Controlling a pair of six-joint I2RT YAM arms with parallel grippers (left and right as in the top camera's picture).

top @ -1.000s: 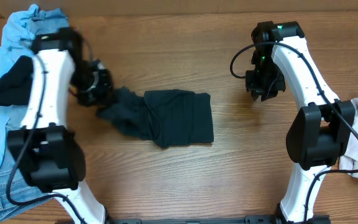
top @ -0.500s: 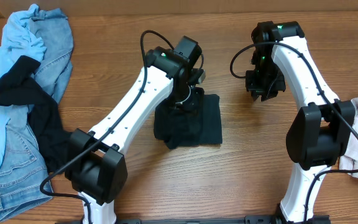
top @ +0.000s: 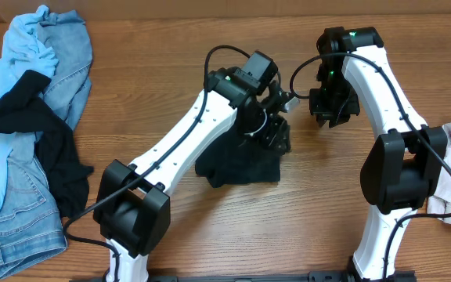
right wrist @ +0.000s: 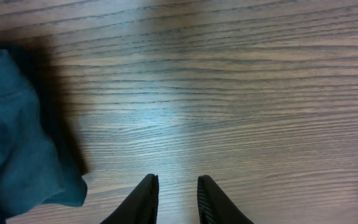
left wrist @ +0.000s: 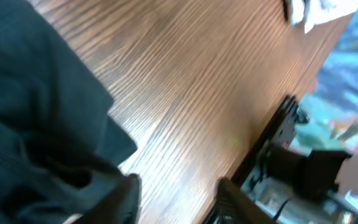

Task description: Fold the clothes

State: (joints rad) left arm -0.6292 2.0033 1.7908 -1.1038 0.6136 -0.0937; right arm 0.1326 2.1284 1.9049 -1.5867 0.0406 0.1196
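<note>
The left fingers (left wrist: 128, 198) have swept the trailing end across and now stand spread and empty, with the dark garment (top: 237, 166) doubled over just beside them on the bench (top: 327, 204). One fold looks done. The right fingers (right wrist: 148, 198) hover slightly parted and empty, cloth to their left.

A brown wood-grain surface (top: 304, 219) is filling the view; a paler tan band (top: 210, 6) is running along its far edge.
</note>
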